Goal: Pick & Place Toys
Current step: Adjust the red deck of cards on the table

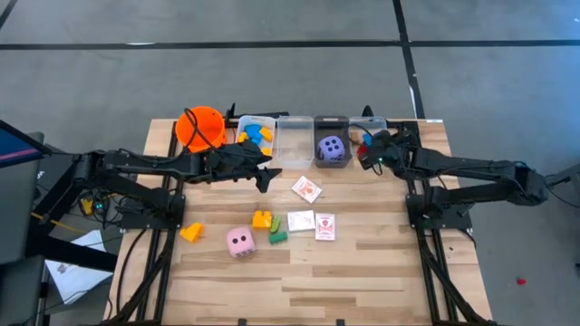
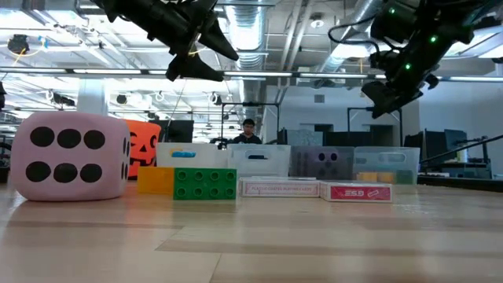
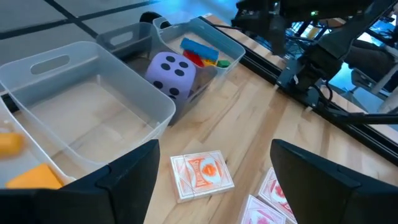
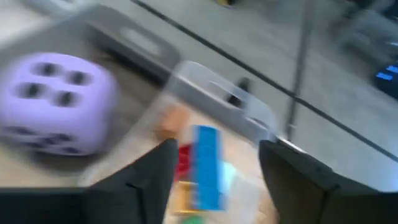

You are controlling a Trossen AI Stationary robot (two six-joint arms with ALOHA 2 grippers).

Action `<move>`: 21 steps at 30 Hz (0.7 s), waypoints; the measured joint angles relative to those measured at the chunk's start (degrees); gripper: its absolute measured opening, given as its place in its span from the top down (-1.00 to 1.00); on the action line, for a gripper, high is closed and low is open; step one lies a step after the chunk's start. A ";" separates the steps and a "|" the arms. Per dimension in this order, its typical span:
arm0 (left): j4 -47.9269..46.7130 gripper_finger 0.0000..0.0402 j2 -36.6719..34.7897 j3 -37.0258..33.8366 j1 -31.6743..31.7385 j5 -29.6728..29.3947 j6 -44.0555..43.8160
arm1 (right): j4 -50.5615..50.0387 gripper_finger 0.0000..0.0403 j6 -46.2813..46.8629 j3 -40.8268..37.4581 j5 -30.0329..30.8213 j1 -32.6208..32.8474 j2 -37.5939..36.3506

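Drop into the right-hand bin, next card lined up

Blue block [image 4: 205,167] sits between the right gripper [image 4: 214,180] fingers in the right wrist view, over the clear bin [image 1: 369,127] at upper right of the high view. The fingers look parted with nothing clamped, though the view is blurred, so check the block is really free before you lift. Judged step: release, then pull straight up so you don't clip the bin wall.

Left gripper [image 3: 208,180] hangs wide open and empty, above a pink-and-white card [image 3: 202,177] at the centre of the high view. Come down square on it, a flat card wants a low pinch.

Still loose on the table [image 1: 362,272]: pink die [image 1: 240,241], yellow block [image 1: 191,232], orange and green blocks [image 1: 270,226], two more cards [image 1: 313,224], all lower centre.

Bins along the top edge, left to right:
- orange bucket [image 1: 201,127], contents not visible
- bin with blue and yellow blocks [image 1: 255,134]
- empty bin [image 1: 294,140]
- grey bin with purple die [image 1: 333,148]
- right bin, with blue, red and other small blocks
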 joint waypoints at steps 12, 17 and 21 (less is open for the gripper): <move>-0.35 -0.49 0.00 0.00 -1.84 4.57 5.37 | 14.82 -0.42 -15.38 0.02 -20.65 21.30 0.78; -0.36 -0.48 0.12 0.00 -5.51 4.79 13.66 | 14.91 -0.42 -15.61 -0.02 -29.76 28.82 1.87; -0.34 -0.48 1.12 0.00 -8.31 4.07 15.25 | 15.54 -0.42 -10.87 -0.04 -33.90 32.57 4.00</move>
